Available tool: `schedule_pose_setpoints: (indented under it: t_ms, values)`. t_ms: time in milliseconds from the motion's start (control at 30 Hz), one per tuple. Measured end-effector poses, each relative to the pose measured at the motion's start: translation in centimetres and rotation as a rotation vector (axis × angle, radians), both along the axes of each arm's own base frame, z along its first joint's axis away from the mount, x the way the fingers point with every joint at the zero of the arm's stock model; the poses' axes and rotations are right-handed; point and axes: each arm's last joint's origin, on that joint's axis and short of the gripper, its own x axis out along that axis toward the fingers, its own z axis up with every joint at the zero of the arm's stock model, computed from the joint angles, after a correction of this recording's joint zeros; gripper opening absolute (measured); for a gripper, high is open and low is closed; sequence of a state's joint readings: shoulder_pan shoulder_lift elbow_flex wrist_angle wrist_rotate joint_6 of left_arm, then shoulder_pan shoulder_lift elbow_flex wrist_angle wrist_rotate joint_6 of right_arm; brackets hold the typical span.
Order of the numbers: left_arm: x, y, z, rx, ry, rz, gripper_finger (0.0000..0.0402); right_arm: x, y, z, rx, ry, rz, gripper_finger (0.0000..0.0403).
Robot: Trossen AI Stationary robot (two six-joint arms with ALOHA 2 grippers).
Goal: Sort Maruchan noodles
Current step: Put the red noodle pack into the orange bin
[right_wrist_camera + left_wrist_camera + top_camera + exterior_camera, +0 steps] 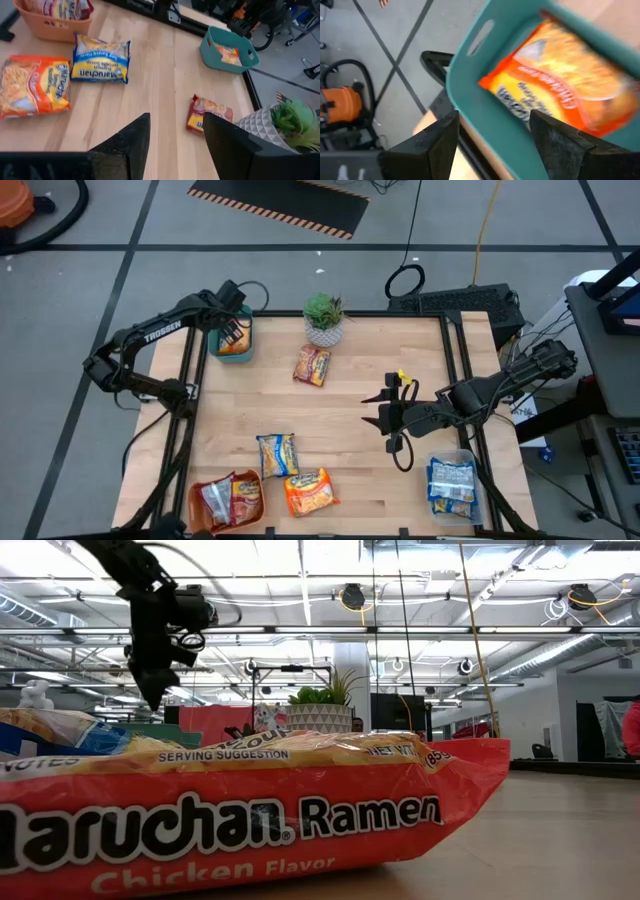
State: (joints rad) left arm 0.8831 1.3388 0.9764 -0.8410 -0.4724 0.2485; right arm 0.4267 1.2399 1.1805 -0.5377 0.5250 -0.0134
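My left gripper (pixel 236 335) (pixel 492 120) hovers open over the teal bin (pixel 222 350) (pixel 470 60) at the table's far left corner. An orange noodle packet (pixel 560 75) lies flat inside the bin, clear of the fingers. My right gripper (pixel 381 408) (pixel 175 122) is open above the bare table middle-right, touching nothing. Loose on the table lie a dark red packet (pixel 312 365) (pixel 207 112), a blue-and-yellow packet (pixel 277 454) (pixel 100 62) and an orange packet (pixel 309 491) (pixel 35 85) (pixel 250 820).
An orange bin (pixel 205 520) at the near left corner holds red and silver packets. A clear bin (pixel 470 500) at the near right holds blue packets. A potted plant (pixel 324 318) stands at the far edge. Bare wood lies between the dark red packet and my right gripper.
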Motion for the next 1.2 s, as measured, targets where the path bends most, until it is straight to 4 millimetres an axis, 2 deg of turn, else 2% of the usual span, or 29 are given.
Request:
schedule_pose_setpoints:
  t_ms: [233, 367, 500, 633, 900, 1033, 1200]
  values:
    - [2.9, -3.2, 2.0, -0.064, -0.119, 0.005, 0.0248, 0.8, -0.2, 0.9, 0.052, -0.121, -0.019, 0.0176]
    - [4.8, -5.8, 2.5, -0.063, -0.186, -0.083, 0.0248, 1.5, -1.0, 0.9, 0.076, -0.185, -0.057, 0.0176]
    - [6.4, -8.3, 2.7, -0.045, -0.250, -0.197, 0.0248, 2.0, -2.2, -0.1, 0.096, -0.209, -0.118, 0.0176]
    - [7.1, -10.6, 3.0, -0.014, -0.351, -0.269, 0.0248, 2.4, -3.7, -1.1, 0.129, -0.202, -0.195, 0.0176]
    - [7.0, -14.1, 2.6, 0.007, -0.517, -0.370, 0.0248, 3.1, -5.6, -3.0, 0.195, -0.217, -0.315, 0.0176]
    - [7.0, -15.2, 2.7, -0.007, -0.541, -0.404, 0.0248, 4.8, -6.5, -4.6, 0.253, -0.279, -0.356, 0.0176]
    - [7.2, -16.7, 2.8, -0.035, -0.579, -0.425, 0.0248, 7.2, -7.4, -7.6, 0.359, -0.303, -0.383, 0.0176]
